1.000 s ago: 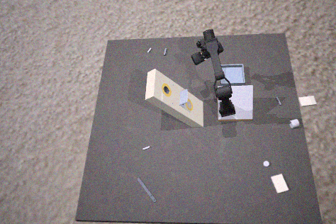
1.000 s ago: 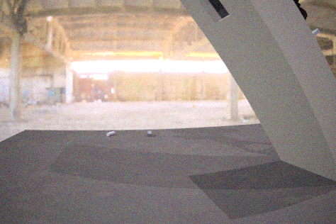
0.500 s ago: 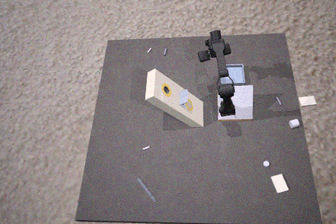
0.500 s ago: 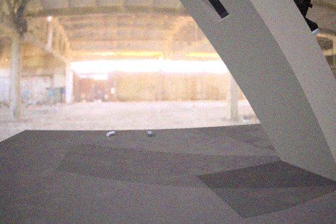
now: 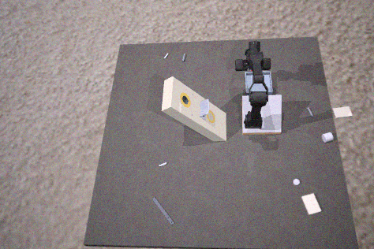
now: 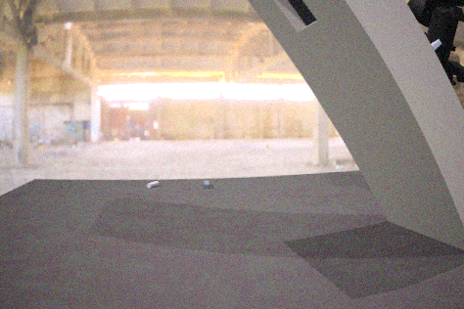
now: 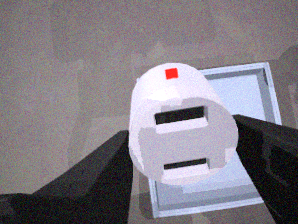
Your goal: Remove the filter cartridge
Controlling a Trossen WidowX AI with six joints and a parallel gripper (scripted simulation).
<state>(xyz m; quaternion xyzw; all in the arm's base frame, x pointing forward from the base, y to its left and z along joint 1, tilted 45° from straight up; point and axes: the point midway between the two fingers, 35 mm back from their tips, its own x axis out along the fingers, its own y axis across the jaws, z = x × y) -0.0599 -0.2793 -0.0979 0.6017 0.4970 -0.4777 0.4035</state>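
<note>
My gripper [image 5: 253, 64] [image 7: 179, 132] is shut on the white round filter cartridge [image 7: 175, 142], one finger on each side. Its slotted face is toward the wrist camera and a red square shows on its side. In the top view the arm hides the cartridge. The pale blue tray [image 5: 249, 83] [image 7: 245, 92] lies below and beyond the cartridge in the wrist view, which covers its left part. The cartridge is held above it; the exact height is unclear. The cream service panel [image 5: 218, 126] [image 6: 367, 83] has an open dark hole [image 5: 185, 100] inside a yellow ring.
The arm's base stands on a white plate [image 5: 276, 104] next to the tray. A pale flap [image 5: 203, 107] stands out from the panel face beside a second yellow ring. A white cylinder [image 5: 327, 137], a white ball [image 5: 296, 182] and a grey strip [image 5: 162, 210] lie on the dark table.
</note>
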